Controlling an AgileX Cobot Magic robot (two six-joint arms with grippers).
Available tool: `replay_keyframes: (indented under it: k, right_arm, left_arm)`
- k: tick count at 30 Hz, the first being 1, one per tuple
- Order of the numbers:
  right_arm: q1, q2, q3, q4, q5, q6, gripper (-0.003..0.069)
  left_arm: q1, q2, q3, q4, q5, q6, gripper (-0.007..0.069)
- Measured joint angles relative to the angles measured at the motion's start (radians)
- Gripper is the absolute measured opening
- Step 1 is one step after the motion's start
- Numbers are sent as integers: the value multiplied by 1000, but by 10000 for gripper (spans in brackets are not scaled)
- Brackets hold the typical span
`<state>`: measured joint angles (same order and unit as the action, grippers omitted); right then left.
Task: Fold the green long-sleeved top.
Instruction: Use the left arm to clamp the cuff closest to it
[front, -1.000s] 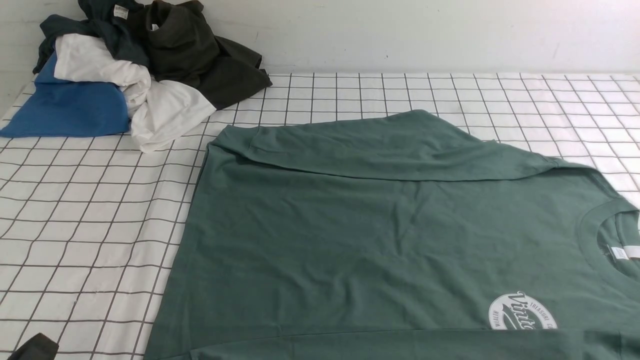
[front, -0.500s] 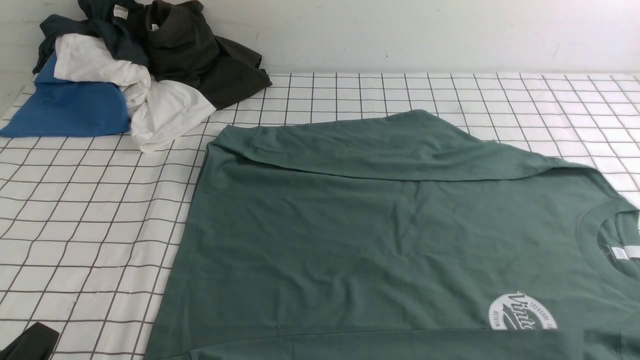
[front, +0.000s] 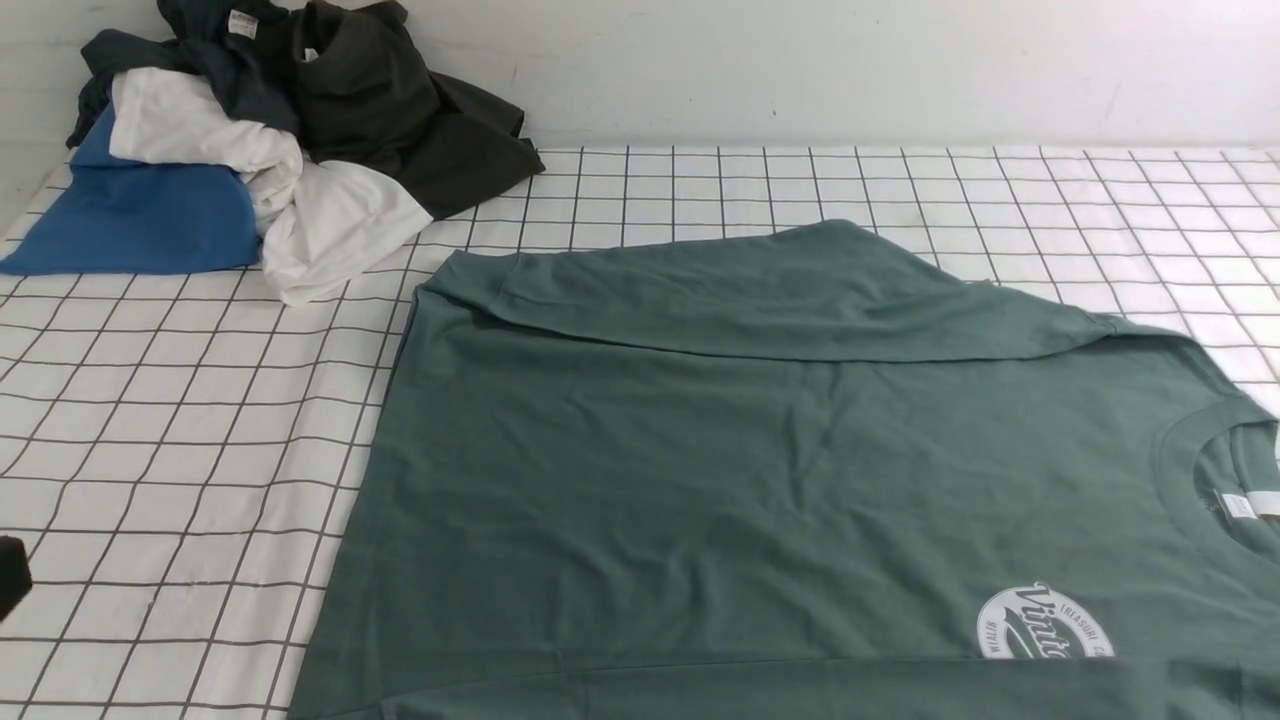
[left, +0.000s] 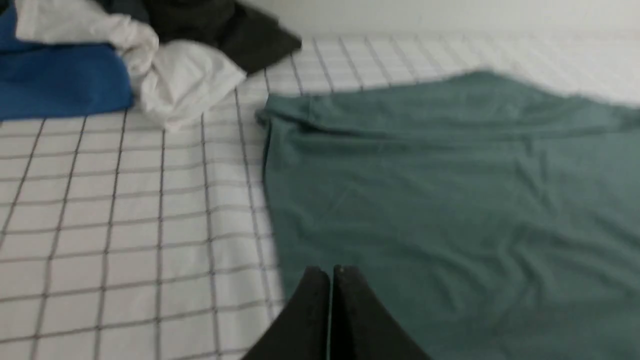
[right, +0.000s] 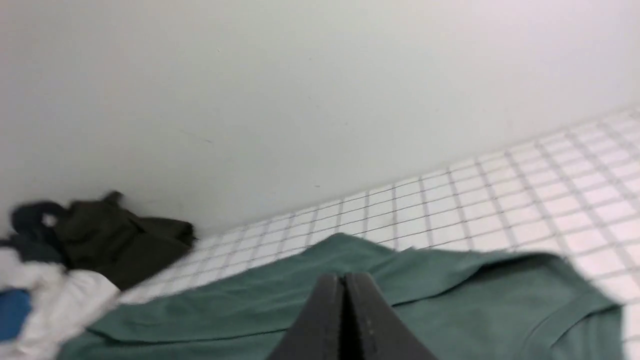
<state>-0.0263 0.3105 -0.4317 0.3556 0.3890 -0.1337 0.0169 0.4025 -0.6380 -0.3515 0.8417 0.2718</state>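
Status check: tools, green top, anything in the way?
Left tool shut, empty. Right tool shut, empty. Green long-sleeved top flat, far side folded over. Clothes pile far left, apart.

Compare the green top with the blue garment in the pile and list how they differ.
The green long-sleeved top lies spread nearly flat; the blue garment is bunched up. The green long-sleeved top lies alone; the blue garment sits in a pile, against a white garment. The top shows a white round logo; the blue garment shows no print. Both rest on the checked cloth.
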Motion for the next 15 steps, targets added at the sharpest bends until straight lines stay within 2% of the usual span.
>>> replay_keyframes:
  k: [3, 6, 7, 10, 12, 15]
  right_arm:
    - [3, 166, -185, -89, 140, -50, -15]
    - [47, 326, -331, -100, 321, -67, -15]
    - [52, 346, -339, -100, 347, -68, -15]
    - [169, 494, -436, -79, 569, -102, -15]
    - [245, 554, -448, -77, 716, -124, -15]
    - [322, 610, -449, -77, 835, -139, -15]
  left_arm:
    - [-30, 182, -168, 110, 183, 3, -7]
    - [-90, 345, -257, 157, 329, 3, -7]
    - [-102, 356, -265, 159, 336, 3, -7]
    - [-230, 536, -282, 168, 389, 29, 15]
    - [-308, 641, -282, 183, 390, 52, 48]
    - [-403, 758, -282, 202, 389, 83, 102]
